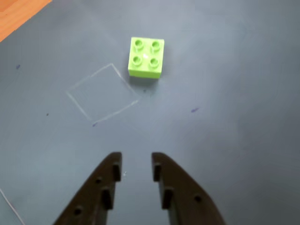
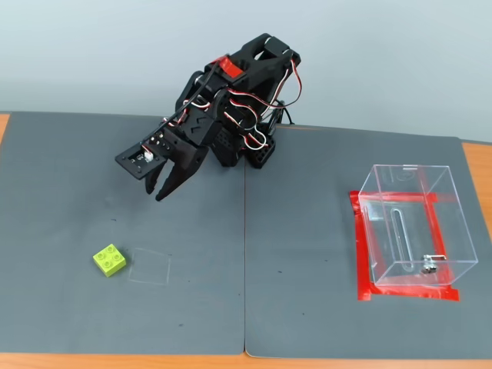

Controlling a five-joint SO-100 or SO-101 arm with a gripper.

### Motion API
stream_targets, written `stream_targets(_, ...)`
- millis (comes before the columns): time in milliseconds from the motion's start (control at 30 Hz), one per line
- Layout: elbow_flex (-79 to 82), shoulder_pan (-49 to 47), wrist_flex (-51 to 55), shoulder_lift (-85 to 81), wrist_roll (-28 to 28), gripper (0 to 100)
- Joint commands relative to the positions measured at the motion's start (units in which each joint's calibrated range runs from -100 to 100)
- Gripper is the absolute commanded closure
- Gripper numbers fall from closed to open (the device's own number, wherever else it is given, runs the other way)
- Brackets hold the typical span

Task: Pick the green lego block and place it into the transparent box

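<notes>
Nothing is done yet, by the look of it. The block [image 2: 109, 260] lies on the desk [image 2: 307, 254], well apart from the box [image 2: 415, 231], just beside a chalked square [image 2: 149, 267]. The tool [image 1: 136, 168], narrowly parted and empty, hovers near the block; grasp, carry and drop all remain.

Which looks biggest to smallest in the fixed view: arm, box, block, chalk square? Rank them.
1. Arm, largest, though it stands tall toward the camera.
2. Box, a little smaller.
3. Chalk square.
4. Block, close to the chalk square but slightly smaller.
</notes>
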Motion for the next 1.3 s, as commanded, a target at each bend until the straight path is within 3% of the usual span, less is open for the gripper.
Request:
stream_targets(0, -2.4, 0.6, -3.2, 1.3, 1.5, 90)
stream_targets(200, -3.1, -0.6, -5.5, 5.9, 4.5, 69)
stream_targets(300, -4.3, -1.7, -5.8, 8.7, 5.7, 63)
stream_targets(600, -10.8, -5.2, -12.2, 18.8, 5.5, 63)
stream_targets(1267, -11.8, -3.0, -29.3, 34.2, 4.4, 63)
